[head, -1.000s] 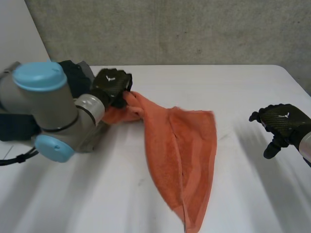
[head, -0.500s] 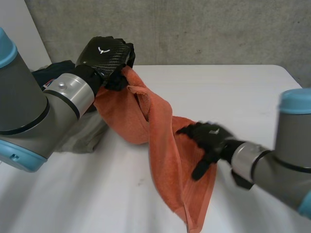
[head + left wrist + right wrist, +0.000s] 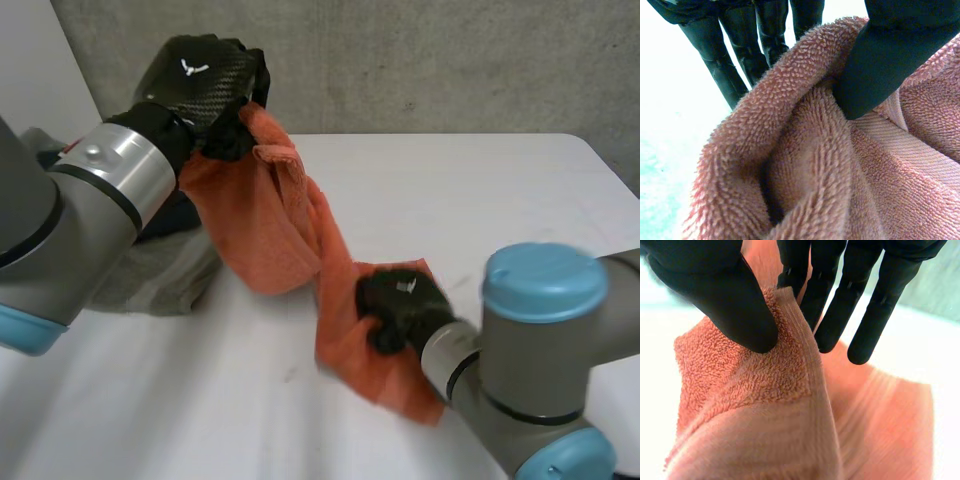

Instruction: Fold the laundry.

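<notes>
While the wide white table (image 3: 500, 190) bears its lower end, the orange terry towel (image 3: 265, 230) hangs twisted, its upper end lifted high at the far left. A heap of grey and dark garments (image 3: 165, 270) sits just beside it. The step in hand looks like opening the towel out before any fold. The left hand (image 3: 205, 80) clamps the raised end between thumb and fingers, and the right hand (image 3: 400, 305) pinches a hem edge low down, near the tabletop. Next, I judge, the hands must draw apart to untwist and flatten it.
</notes>
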